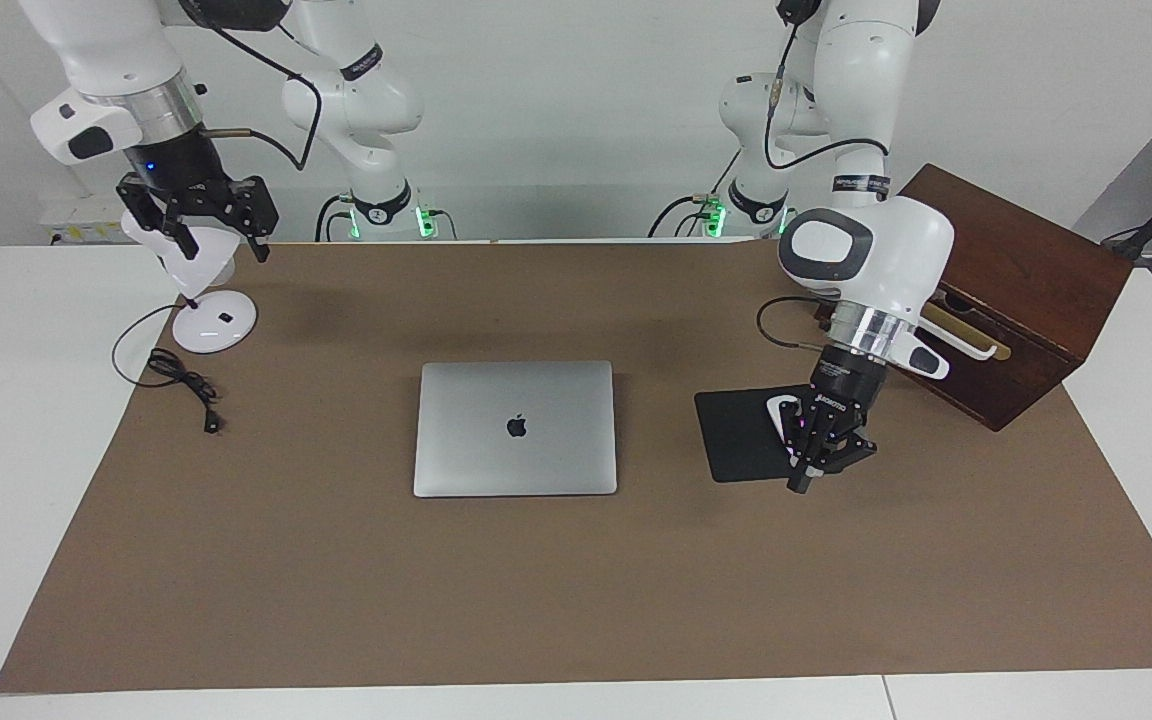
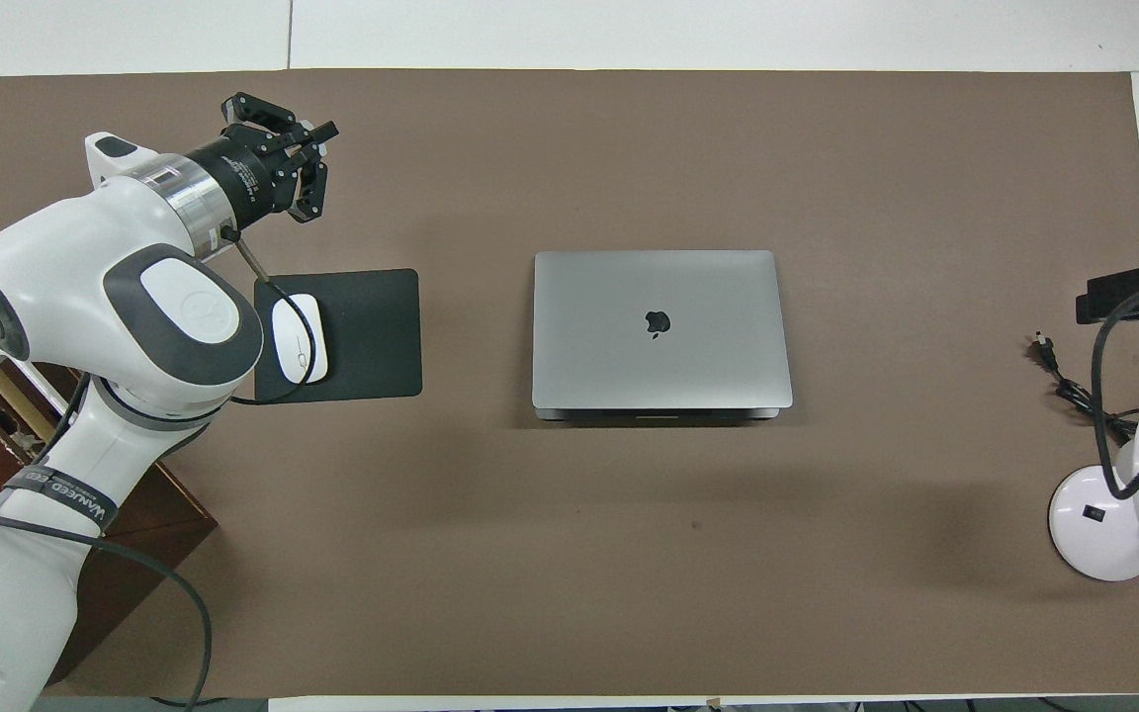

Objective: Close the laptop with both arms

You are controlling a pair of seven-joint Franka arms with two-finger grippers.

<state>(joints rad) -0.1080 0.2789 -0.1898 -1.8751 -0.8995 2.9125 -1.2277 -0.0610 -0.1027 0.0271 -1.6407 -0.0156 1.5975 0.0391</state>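
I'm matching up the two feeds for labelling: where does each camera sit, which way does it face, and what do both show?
Facing view: high across the table, facing the robots; shows both arms, left gripper over the mouse pad, right gripper over the lamp.
Overhead view: above the robots' end, looking forward and steeply down; left gripper and arm show.
Both share the closed laptop.

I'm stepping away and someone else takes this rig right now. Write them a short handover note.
Left claw: shut, empty, over the brown mat at the black square mouse pad's corner.
Right claw: open, empty, raised above the white desk lamp.
Thin silver-grey laptop: mid-mat, lid flat down, logo up, untouched by either arm.
Done: laptop closed.
Left: nothing visible; arms are clear of it.
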